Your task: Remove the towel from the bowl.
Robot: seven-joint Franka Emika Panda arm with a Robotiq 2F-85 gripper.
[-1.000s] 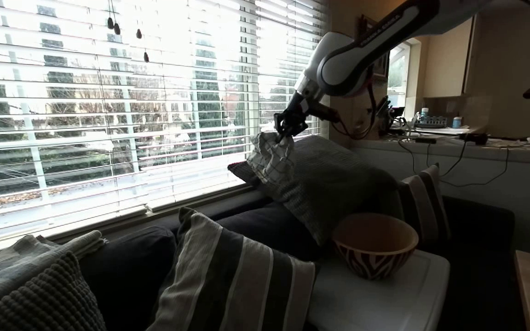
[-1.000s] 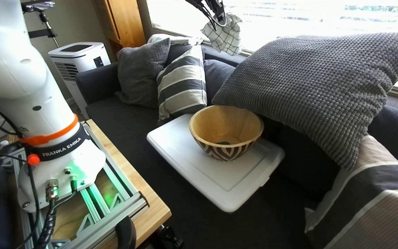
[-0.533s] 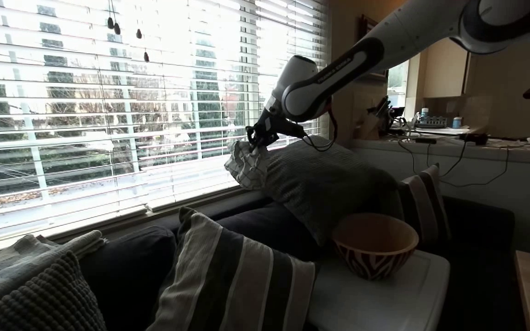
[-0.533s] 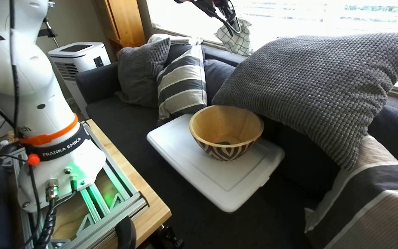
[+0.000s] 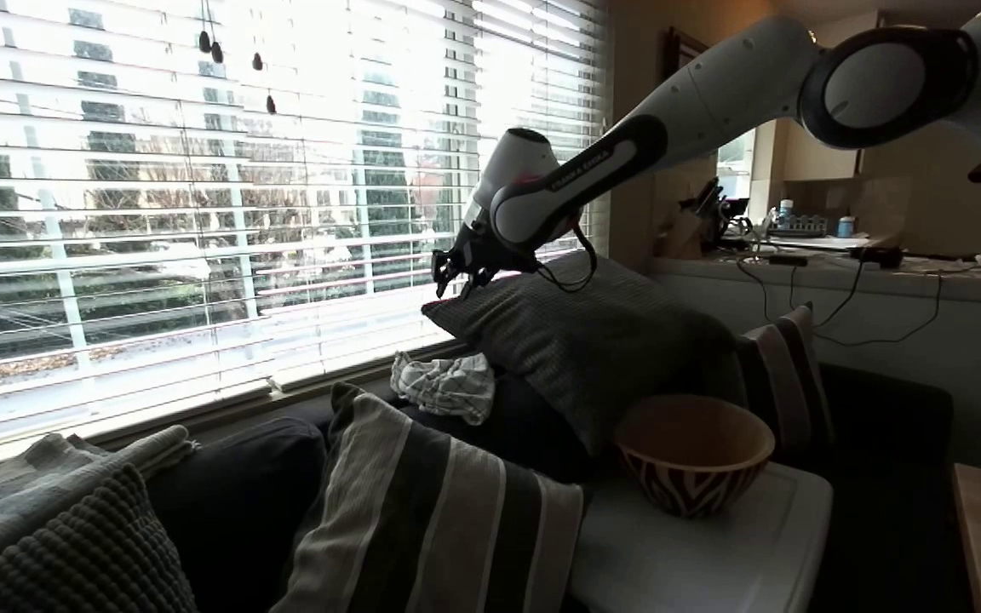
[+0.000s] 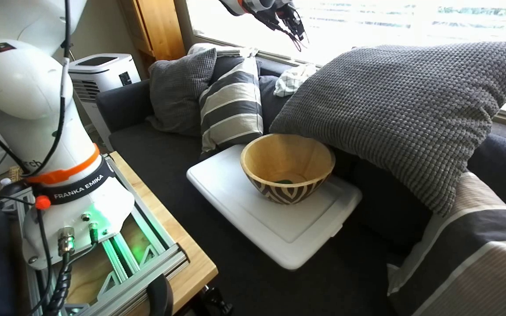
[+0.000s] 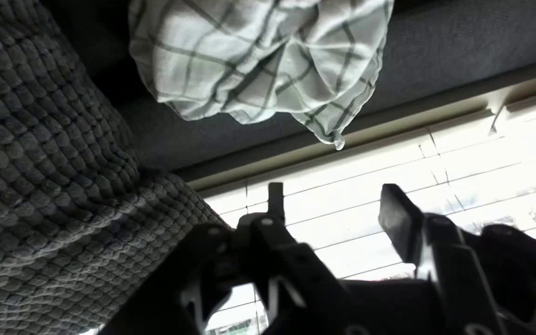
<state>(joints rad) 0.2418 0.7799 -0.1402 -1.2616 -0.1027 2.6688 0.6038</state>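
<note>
Checkered dish towel [image 7: 258, 65] is out of the zebra-patterned wooden bowl [image 6: 287, 192], bunched on the dark sofa cushion [image 6: 272, 97] by the gray throw pillow [image 6: 393, 96]. Jaws are spread, nothing between them. I'd bet it's light, floppy, unbreakable, probably not slippery. To pick it up, pinch 1 raised fold [image 7: 292, 43] near the middle.

In an exterior view the lens looks past a striped pillow [image 5: 448, 502] to the bowl [image 5: 695, 485], a counter [image 5: 891, 285] beyond. In an exterior view the lens looks down from opposite, a wooden cabinet [image 6: 163, 26] beyond the bowl. Both share bowl and blinds [image 5: 158, 264]. The wrist view faces the towel [image 7: 268, 60] closely, window-side of the bowl, its tilt unclear.
</note>
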